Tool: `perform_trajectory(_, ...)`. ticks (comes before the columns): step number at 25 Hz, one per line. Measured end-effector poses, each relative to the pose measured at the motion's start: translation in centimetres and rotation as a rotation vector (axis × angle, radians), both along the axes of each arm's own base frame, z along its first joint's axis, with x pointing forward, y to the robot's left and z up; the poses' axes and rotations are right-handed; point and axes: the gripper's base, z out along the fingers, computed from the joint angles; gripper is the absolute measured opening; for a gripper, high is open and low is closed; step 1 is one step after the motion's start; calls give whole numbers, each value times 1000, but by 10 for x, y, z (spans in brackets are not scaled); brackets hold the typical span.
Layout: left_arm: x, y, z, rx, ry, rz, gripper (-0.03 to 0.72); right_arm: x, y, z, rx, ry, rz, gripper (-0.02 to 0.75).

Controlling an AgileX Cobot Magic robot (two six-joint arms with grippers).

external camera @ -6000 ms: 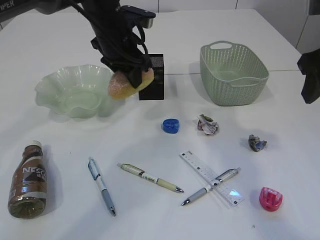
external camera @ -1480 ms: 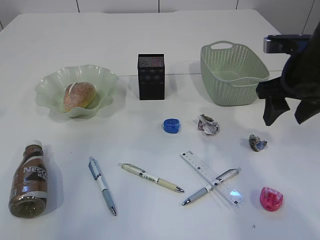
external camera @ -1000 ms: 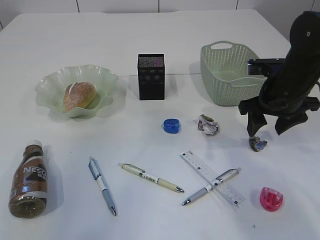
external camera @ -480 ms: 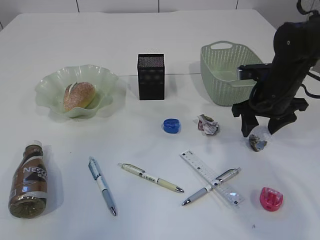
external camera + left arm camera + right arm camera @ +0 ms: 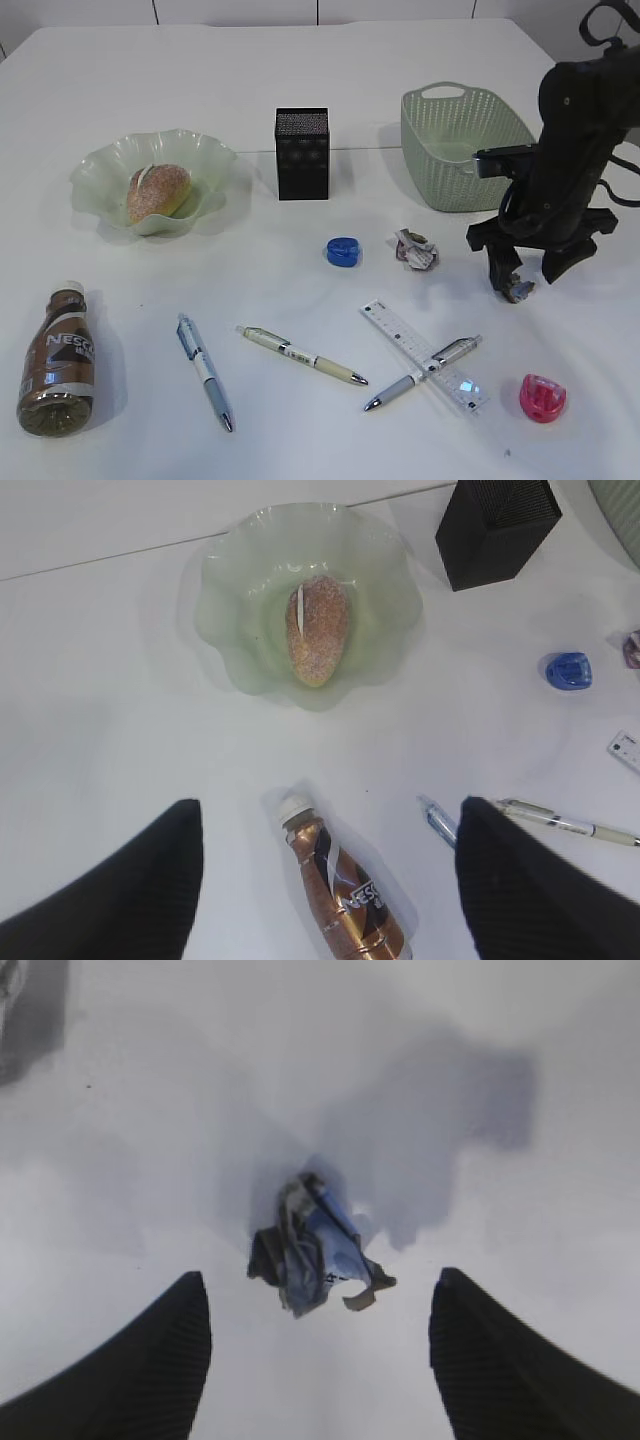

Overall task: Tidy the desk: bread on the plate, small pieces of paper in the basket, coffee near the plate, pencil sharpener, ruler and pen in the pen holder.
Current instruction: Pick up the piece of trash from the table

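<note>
Paper wad below basket: light, crushable. Right gripper open astride it; pinch midsection. Left gripper open.

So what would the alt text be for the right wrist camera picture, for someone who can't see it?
A crumpled scrap of paper, bluish and dark, lies on the white table midway between the two open black fingers of the right gripper, untouched by either, with soft shadows falling behind it.
</note>
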Motion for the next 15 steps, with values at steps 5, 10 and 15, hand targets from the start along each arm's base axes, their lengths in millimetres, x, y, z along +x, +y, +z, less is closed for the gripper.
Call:
perform_trajectory(5,0,0,0,0,0,0,550,0,-1,-5,-13,13,7,531)
perform_trajectory(10,0,0,0,0,0,0,544,0,-1,-6,-13,15,7,531)
perform_trajectory(15,0,0,0,0,0,0,543,2,-1,-5,-12,7,7,531)
